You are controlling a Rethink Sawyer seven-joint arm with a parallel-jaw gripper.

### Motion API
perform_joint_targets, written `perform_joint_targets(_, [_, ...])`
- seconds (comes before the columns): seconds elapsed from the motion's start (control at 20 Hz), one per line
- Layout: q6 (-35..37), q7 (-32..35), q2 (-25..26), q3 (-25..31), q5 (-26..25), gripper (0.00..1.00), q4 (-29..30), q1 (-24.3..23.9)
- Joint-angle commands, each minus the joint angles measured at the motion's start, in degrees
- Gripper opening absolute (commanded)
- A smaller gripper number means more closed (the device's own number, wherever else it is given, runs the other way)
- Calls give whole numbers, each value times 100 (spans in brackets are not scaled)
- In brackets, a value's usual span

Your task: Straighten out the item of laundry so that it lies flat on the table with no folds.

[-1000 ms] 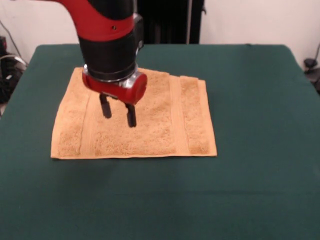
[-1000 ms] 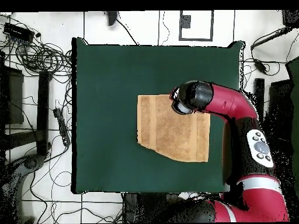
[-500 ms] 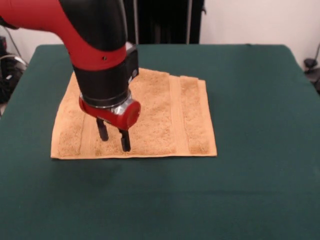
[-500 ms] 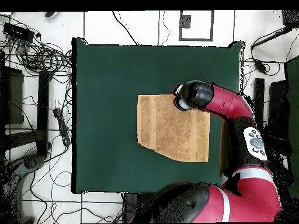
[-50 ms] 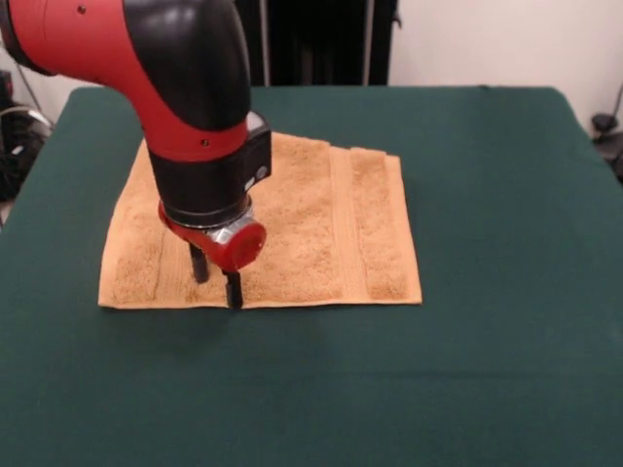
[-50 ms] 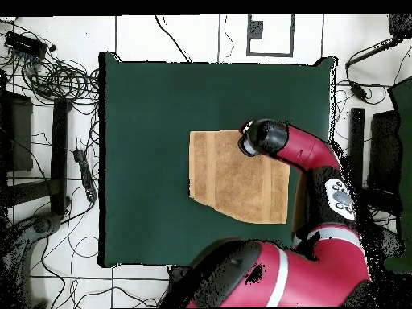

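I'm hovering my gripper (image 5: 215,282), fingers parted and gripping nothing, right above the towel (image 5: 321,224) edge nearest the camera-side bench (image 5: 487,370) edge, towel lying mid-bench.

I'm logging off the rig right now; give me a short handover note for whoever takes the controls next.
Gripper: open, fingers pointing down, tips at the towel near its edge closest to the front camera; holding nothing.
Towel: spread on the green table, roughly mid-table, woven bands showing on both sides.
Done: most of it lies flat in the front view.
Left: the overhead view shows one corner cut off diagonally, apparently folded under or over; that corner still needs pulling out. Whether the tips actually touch the cloth cannot be told.
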Motion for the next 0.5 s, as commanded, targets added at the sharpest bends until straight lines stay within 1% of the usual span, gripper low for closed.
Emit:
perform_joint_targets(0.05, [-220, 2252, 738, -211, 659, 100, 1106, 364])
perform_joint_targets(0.1, [-315, 2151, 730, -208, 637, 100, 1172, 367])
perform_joint_targets(0.15, [-389, 2009, 743, -294, 562, 0, 1157, 427])
perform_joint_targets(0.25, [-500, 2019, 719, -257, 572, 0, 1224, 398])
perform_joint_targets(0.3, [-512, 2090, 725, -416, 505, 0, 1153, 521])
perform_joint_targets(0.4, [-874, 2115, 679, -345, 499, 0, 1164, 473])
perform_joint_targets(0.5, [-898, 2090, 680, -454, 456, 0, 1019, 536])
